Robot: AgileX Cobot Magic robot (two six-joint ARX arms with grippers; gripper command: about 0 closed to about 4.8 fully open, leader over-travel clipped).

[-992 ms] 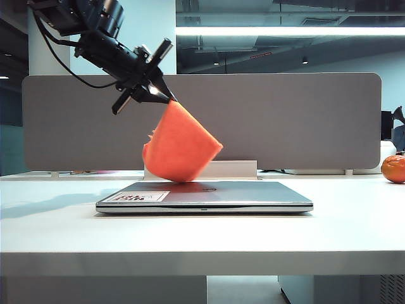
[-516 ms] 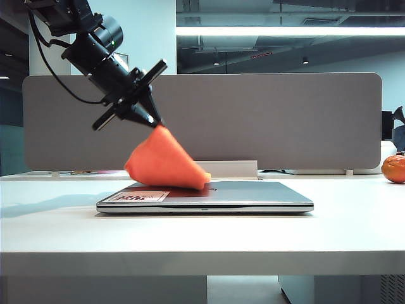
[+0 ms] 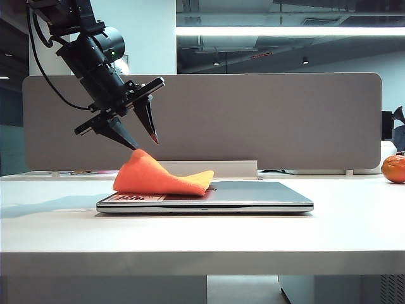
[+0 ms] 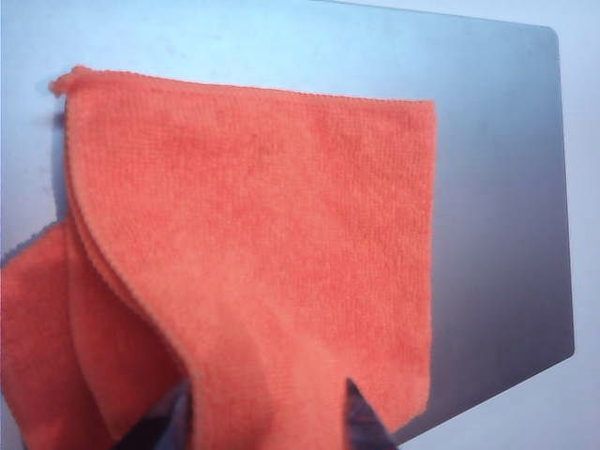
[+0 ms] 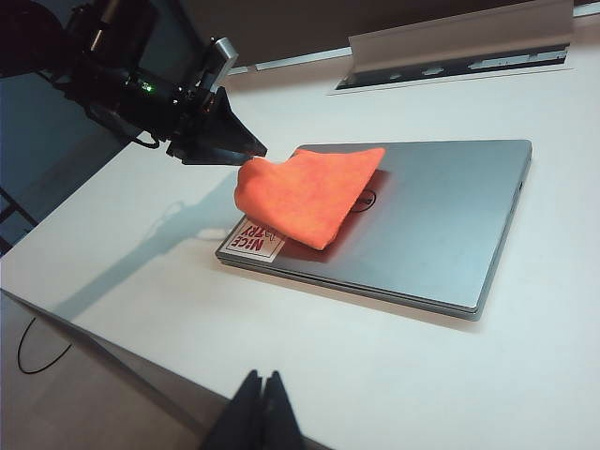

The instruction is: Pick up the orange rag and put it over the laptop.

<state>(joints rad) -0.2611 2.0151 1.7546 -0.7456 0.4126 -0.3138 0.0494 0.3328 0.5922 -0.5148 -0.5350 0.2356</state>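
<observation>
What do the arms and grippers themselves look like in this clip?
The left arm is black, with a round joint housing, a green light and a loose black cable. Its left gripper has slim, black, pointed fingers. Of the right arm only the gripper shows: dark tapered fingers.

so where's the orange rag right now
In the exterior view the orange rag lies on the laptop's left half, just under the open left gripper.

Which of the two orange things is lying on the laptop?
The orange rag, draped on the laptop lid below the left gripper; the round orange ball sits far right.
</observation>
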